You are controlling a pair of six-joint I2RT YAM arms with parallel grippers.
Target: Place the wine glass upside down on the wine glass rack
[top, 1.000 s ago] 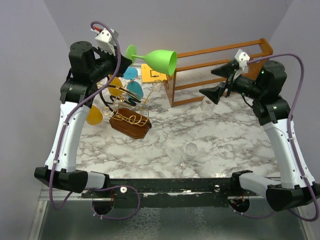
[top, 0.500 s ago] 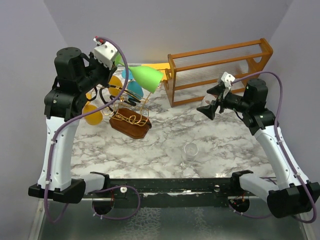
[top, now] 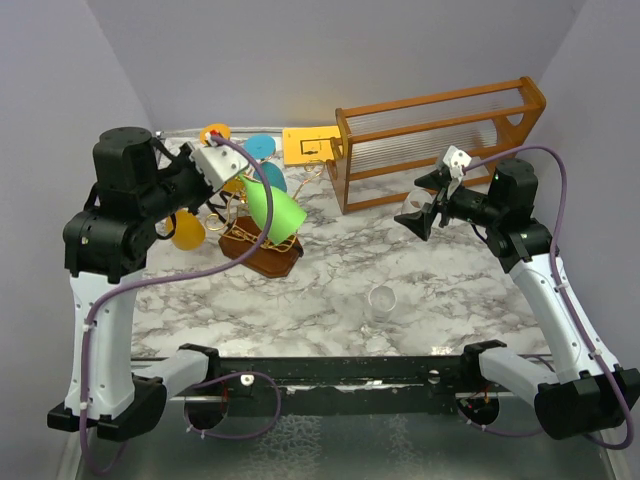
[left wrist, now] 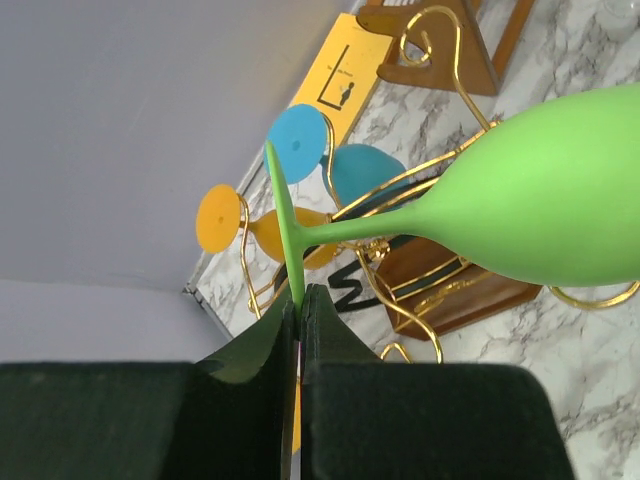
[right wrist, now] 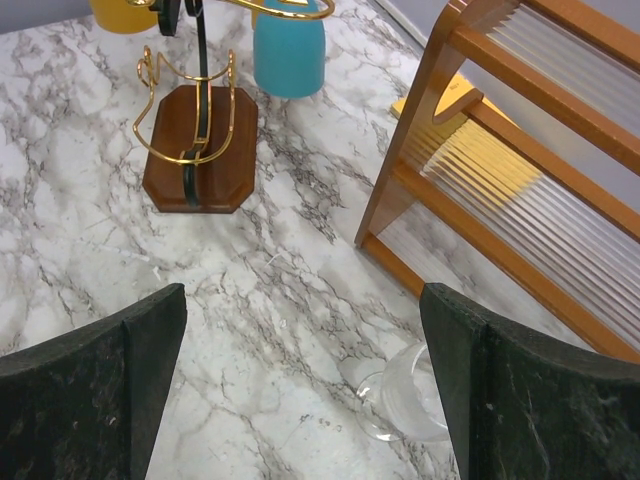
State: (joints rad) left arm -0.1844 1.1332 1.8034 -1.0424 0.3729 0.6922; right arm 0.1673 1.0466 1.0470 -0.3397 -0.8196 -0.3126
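Off-task items on white marble-pattern tabletop [top: 470,290].
Orange-brown wooden frame with clear rods [top: 440,140] back right, yellow printed card [top: 308,146] just left of it; clear glass [top: 381,303] front centre, second clear glass [right wrist: 405,392] near frame; opaque blue glass [top: 268,178], opaque orange glass [top: 186,230] back left.

Green wine glass [top: 272,212] turned, tilted over rack [top: 264,256]
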